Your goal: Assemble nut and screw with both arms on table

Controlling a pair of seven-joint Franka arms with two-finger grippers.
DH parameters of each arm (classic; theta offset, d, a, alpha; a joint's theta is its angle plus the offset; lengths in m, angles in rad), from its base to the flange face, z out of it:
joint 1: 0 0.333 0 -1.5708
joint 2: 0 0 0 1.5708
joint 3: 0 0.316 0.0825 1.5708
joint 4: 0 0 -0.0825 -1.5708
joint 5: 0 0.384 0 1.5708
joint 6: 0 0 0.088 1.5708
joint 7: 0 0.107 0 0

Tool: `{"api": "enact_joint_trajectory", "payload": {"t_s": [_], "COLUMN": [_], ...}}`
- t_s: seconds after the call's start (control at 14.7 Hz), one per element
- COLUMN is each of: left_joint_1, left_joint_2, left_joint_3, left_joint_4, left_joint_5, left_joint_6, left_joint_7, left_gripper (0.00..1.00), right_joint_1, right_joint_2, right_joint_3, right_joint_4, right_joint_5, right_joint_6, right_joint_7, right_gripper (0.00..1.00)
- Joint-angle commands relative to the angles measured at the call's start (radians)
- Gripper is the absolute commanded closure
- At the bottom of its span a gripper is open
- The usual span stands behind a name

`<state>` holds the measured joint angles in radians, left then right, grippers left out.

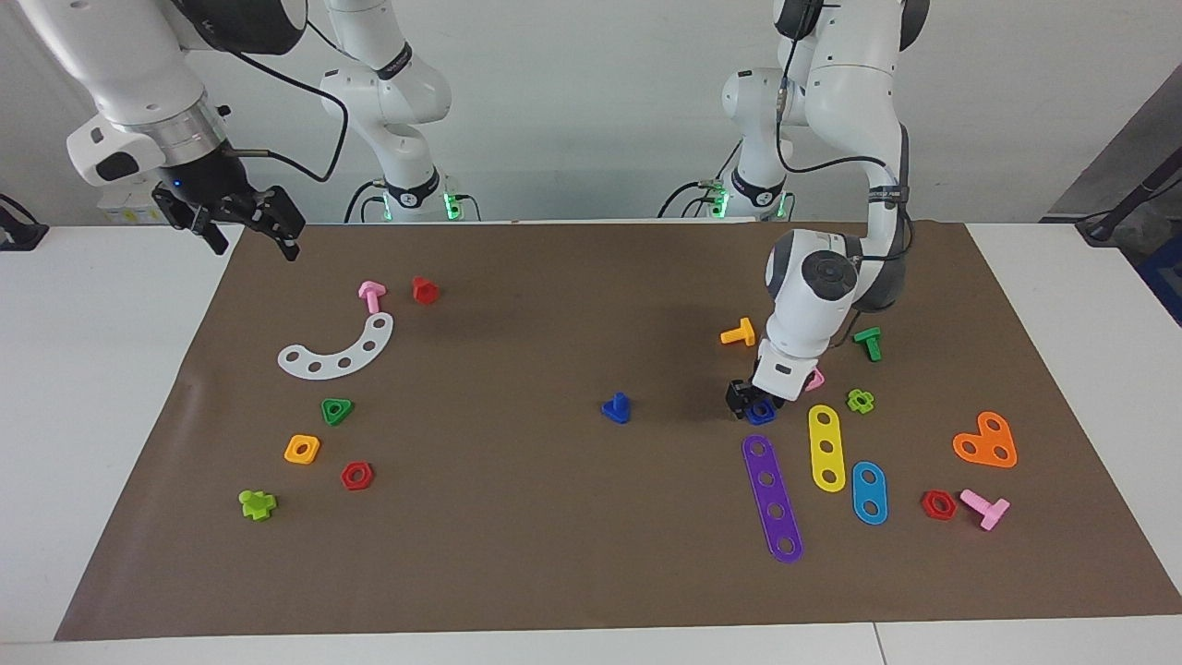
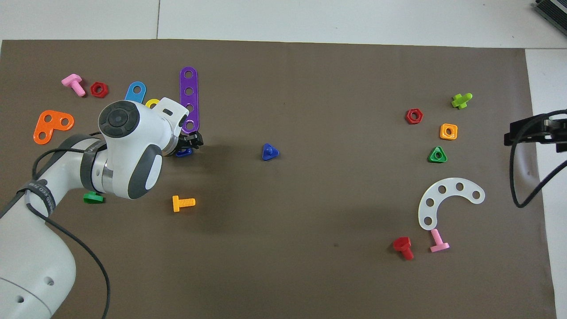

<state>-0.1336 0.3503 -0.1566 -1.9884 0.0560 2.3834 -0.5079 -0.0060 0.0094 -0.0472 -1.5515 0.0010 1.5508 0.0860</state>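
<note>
The dark-blue square nut (image 1: 762,413) lies on the brown mat (image 1: 517,545) toward the left arm's end of the table; in the overhead view the nut (image 2: 183,153) is partly hidden under the left hand. My left gripper (image 1: 750,406) is lowered right at the nut, and in the overhead view (image 2: 189,145) it covers it. The dark-blue screw (image 1: 616,407) stands head down near the mat's middle and also shows in the overhead view (image 2: 269,152). My right gripper (image 1: 251,240) is open, empty and raised over the mat's edge at its own end of the table, waiting; it also shows in the overhead view (image 2: 529,132).
Purple (image 1: 772,498), yellow (image 1: 826,447) and blue (image 1: 869,492) strips lie just beside the nut, farther from the robots. An orange bolt (image 1: 739,333), a pink nut (image 1: 814,380) and a green bolt (image 1: 869,344) lie around the left hand. A white arc (image 1: 340,349) and several small parts lie toward the right arm's end.
</note>
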Motion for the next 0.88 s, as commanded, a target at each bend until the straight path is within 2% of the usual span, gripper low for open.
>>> {"api": "enact_joint_trajectory", "payload": {"t_s": [0.0,0.34,0.61,0.82], "left_joint_1": [-0.001,-0.006,-0.006,-0.006], "left_joint_2": [-0.014,-0.016,-0.014,-0.013], "left_joint_3": [0.006,0.006,0.006,0.006], "left_joint_4": [-0.024,-0.015,0.02,0.028], "left_joint_5": [0.024,0.024,0.022,0.024], "left_joint_6": [0.007,-0.044,-0.088,-0.093], "left_joint_7": [0.006,0.002,0.0,0.002], "left_gripper": [0.31,0.42,0.56,0.72], "right_joint_1": [-0.009,-0.009,-0.006,-0.006], "right_joint_2": [-0.028,-0.031,-0.037,-0.023], "right_joint_3": [0.004,0.003,0.004,0.006], "right_joint_4": [-0.059,-0.062,-0.079,-0.043], "right_joint_5": [0.017,0.028,0.028,0.027], "right_joint_6": [0.044,0.048,0.048,0.022], "right_joint_7": [-0.041,-0.046,-0.034,-0.032], "right_gripper": [0.0,0.0,0.0,0.0]}}
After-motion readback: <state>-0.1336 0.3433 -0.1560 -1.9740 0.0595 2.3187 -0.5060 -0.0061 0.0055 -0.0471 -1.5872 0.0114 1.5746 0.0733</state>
